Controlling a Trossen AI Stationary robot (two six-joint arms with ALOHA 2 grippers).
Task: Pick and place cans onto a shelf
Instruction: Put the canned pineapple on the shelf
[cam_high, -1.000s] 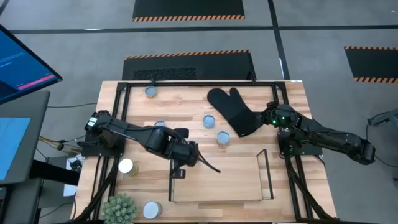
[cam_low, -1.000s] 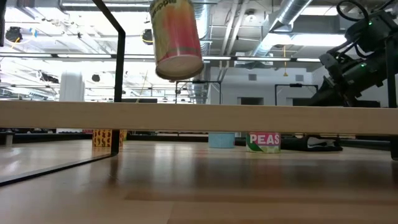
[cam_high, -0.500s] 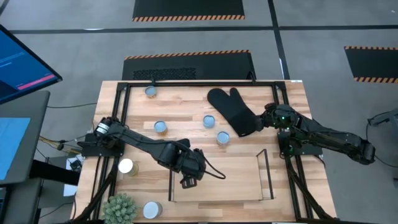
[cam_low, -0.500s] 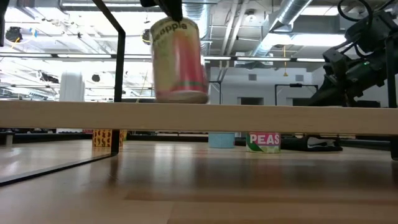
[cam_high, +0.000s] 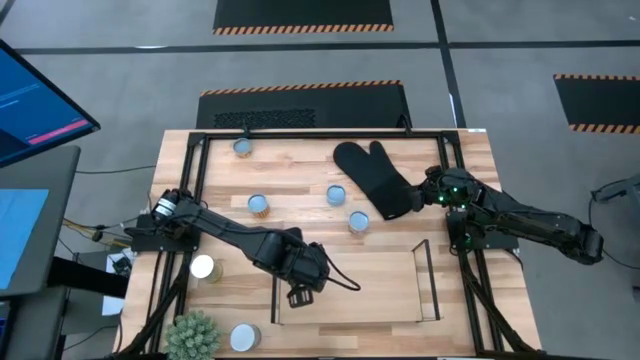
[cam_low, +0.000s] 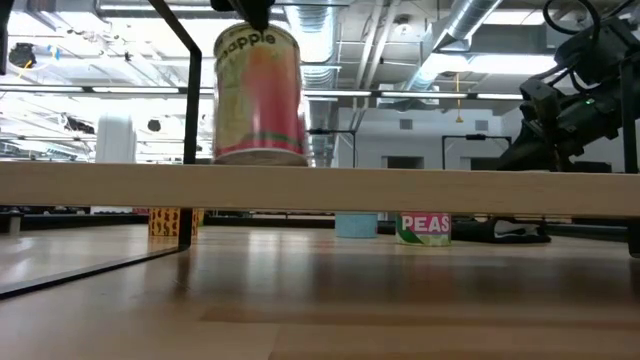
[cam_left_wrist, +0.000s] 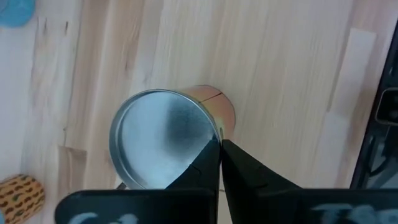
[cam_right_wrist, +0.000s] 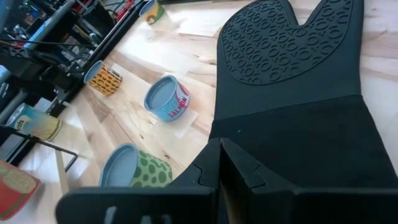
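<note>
My left gripper (cam_high: 300, 291) is shut on a can with a red-yellow label (cam_low: 258, 95) over the left end of the shelf (cam_high: 420, 283). The can stands upright, its bottom at the shelf's light wood base (cam_low: 420, 187). Its grey metal top shows in the left wrist view (cam_left_wrist: 163, 138). My right gripper (cam_right_wrist: 219, 157) is shut at the cuff end of the black oven mitt (cam_high: 378, 178), at the table's right. Whether it touches the mitt, I cannot tell. Several other cans stand on the table, among them a blue one (cam_high: 337, 194) and a green one (cam_high: 358, 221). My left gripper pinches the can's top rim (cam_left_wrist: 211, 132) between its two fingers, one finger over the lid inside the rim and one outside the wall. The fingers come from above, pointing down. The can hangs upright, its bottom at the wood base; whether it rests there I cannot tell.
More cans stand at the far left (cam_high: 242, 148), mid left (cam_high: 258, 205), left edge (cam_high: 203, 267) and near left corner (cam_high: 244, 337). A small green plant (cam_high: 192, 335) stands at the near left. A black outer frame (cam_high: 200, 180) runs round the table.
My left gripper has gone toward the table's near edge, over the shelf's left end, and down. The can it holds has turned from tilted to upright and come down to the shelf's wood base.
</note>
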